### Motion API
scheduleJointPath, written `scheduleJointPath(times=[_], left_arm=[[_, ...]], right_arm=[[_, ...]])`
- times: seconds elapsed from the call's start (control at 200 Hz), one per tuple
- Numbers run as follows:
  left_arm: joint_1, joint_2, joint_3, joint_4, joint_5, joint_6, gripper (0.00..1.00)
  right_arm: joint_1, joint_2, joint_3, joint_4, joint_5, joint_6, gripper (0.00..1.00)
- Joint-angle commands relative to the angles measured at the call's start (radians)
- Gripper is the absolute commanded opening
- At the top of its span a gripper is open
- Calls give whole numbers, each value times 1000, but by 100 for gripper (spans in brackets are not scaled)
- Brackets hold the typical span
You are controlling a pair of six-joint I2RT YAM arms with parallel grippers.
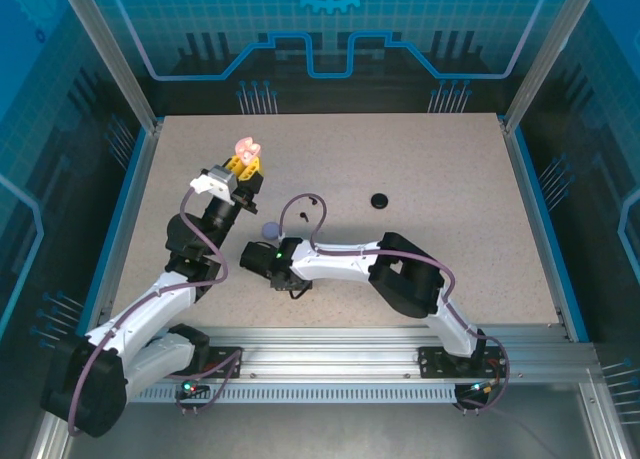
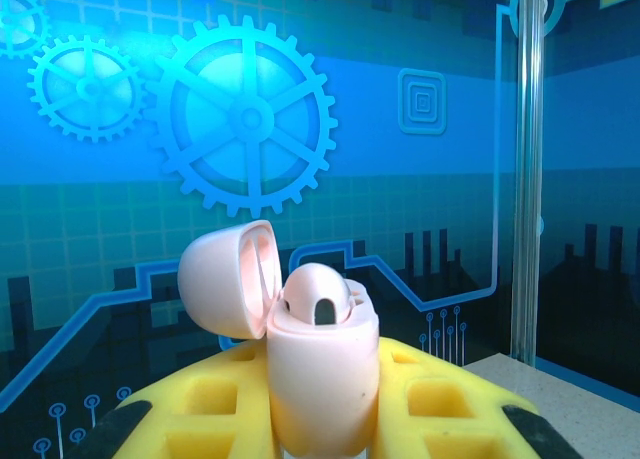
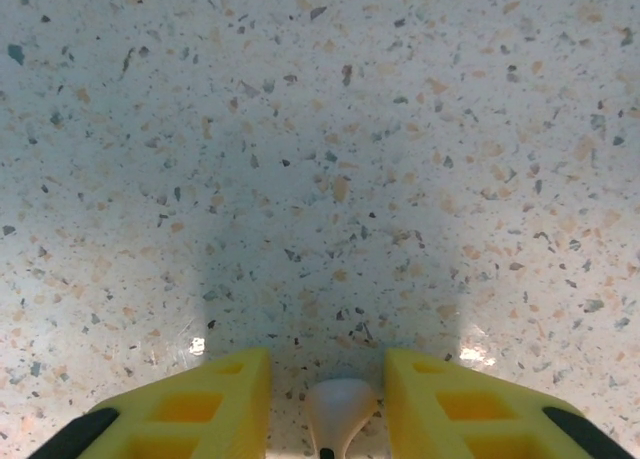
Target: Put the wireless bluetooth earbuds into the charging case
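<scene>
Looking down my right wrist, I had a pale earbud (image 3: 340, 411) between my right fingers (image 3: 205, 411), its narrower end towards the wrist and the speckled bench (image 3: 320, 129) beyond it. The yellow pads stood a little apart on either side, and I could not tell whether they truly pinched it or only bracketed it. The first care, I judged, was a firm, centred hold before any lift, since so small and smooth a piece would twist out of a skewed pinch. Just beyond that hand lay a small lavender round piece (image 1: 270, 231), and further right a black round case (image 1: 379, 200); both were best left alone. Farthest out, my left fingers (image 2: 190, 414) were clamped on the pale pink charging case (image 2: 320, 379), raised off the bench with its lid (image 2: 225, 279) swung open to the left. The earbud wanted carrying there, turned to suit the open mouth, lined up squarely, and eased in slowly.
</scene>
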Motion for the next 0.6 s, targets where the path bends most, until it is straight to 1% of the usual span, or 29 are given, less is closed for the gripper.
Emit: scheduleJointPath(times=[0.0, 0.18, 0.31, 0.595], left_arm=[[7, -14, 3, 15, 4, -12, 0], [7, -14, 4, 15, 7, -14, 0], [7, -16, 6, 15, 12, -17, 0], [7, -21, 17, 14, 22, -30, 0]], right_arm=[[16, -6, -30, -33, -2, 24, 29], [15, -23, -48, -10, 6, 20, 22], [13, -55, -77, 14, 26, 18, 18], [-4, -188, -164, 50, 100, 1, 18]])
